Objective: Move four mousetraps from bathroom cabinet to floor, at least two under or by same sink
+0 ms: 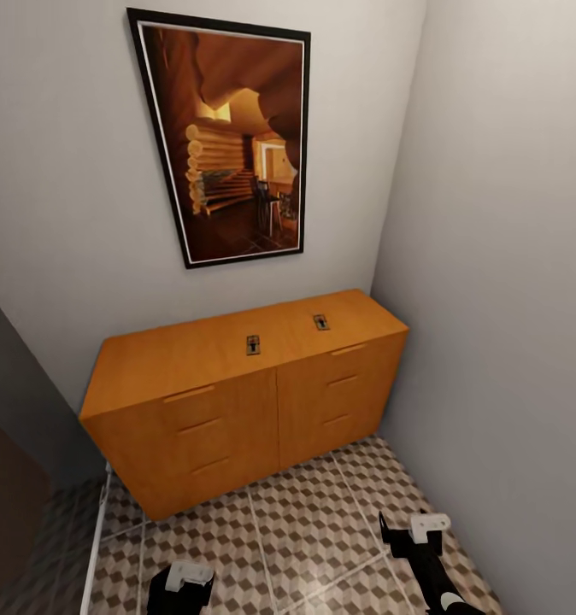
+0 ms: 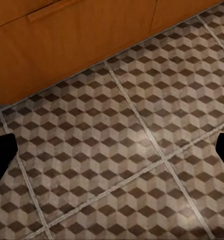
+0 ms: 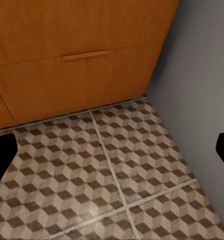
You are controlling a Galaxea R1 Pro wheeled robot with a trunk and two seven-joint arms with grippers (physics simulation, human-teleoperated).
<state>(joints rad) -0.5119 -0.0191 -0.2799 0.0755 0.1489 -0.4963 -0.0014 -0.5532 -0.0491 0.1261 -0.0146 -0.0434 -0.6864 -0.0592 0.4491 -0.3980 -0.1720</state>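
Note:
Two mousetraps lie on top of the orange-brown cabinet (image 1: pixel 237 401): one mousetrap (image 1: pixel 253 345) near the middle, another mousetrap (image 1: pixel 320 322) further right. Any others are out of view. The cabinet stands against the wall, its drawers closed. In front of it spreads the cube-patterned bathroom floor (image 1: pixel 305 512). My left gripper (image 2: pixel 112 150) hangs low over the tiles, open, with nothing between its fingers (image 2: pixel 1 155). My right gripper (image 3: pixel 112 150) is also open over the floor near the cabinet's right corner, holding nothing. The sink is out of view.
A framed picture (image 1: pixel 232 137) of a log cabin hangs above the cabinet. A grey wall (image 1: pixel 510 299) closes the right side; a dark panel (image 1: pixel 14 478) and a white rail (image 1: pixel 96 547) stand at the left. Open tiles lie between me and the cabinet.

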